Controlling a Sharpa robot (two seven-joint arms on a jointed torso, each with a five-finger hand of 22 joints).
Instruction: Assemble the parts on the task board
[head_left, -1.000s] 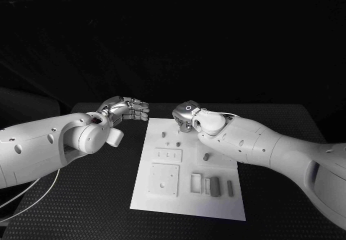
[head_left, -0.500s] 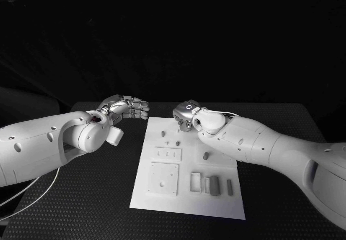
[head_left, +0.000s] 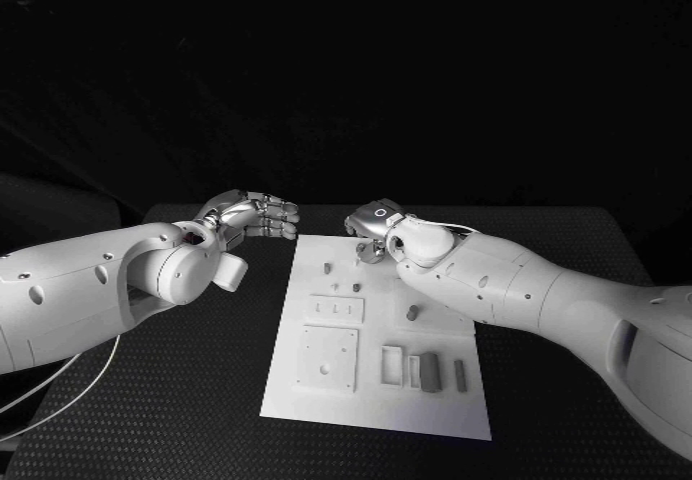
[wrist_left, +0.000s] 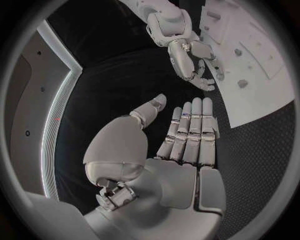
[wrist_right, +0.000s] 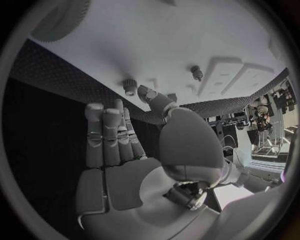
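White task board (head_left: 378, 340) lies in the middle of the black table (head_left: 173, 400), long side running away from the robot. Left hand (head_left: 257, 216) hovers over the table just off the board's far left corner; left wrist view shows its fingers (wrist_left: 190, 135) straight and side by side, thumb apart, nothing in it. Right hand (head_left: 372, 231) sits above the board's far end, near its far edge; right wrist view shows its fingers (wrist_right: 107, 135) extended together, thumb out to the side, palm bare, holding nothing. The two hands are near each other but apart. Small grey parts on the board: a short peg (head_left: 329, 267) and another (head_left: 356, 288) toward the far end, one more part (head_left: 413, 313) near the right edge mid-board. Nearer the robot, a raised square plate (head_left: 327, 359) on the left, then a rectangular frame (head_left: 392, 365), a darker block (head_left: 428, 369) and a thin bar (head_left: 460, 375) side by side on the right. A small raised panel with slots (head_left: 336, 309) sits between the pegs and the square plate.
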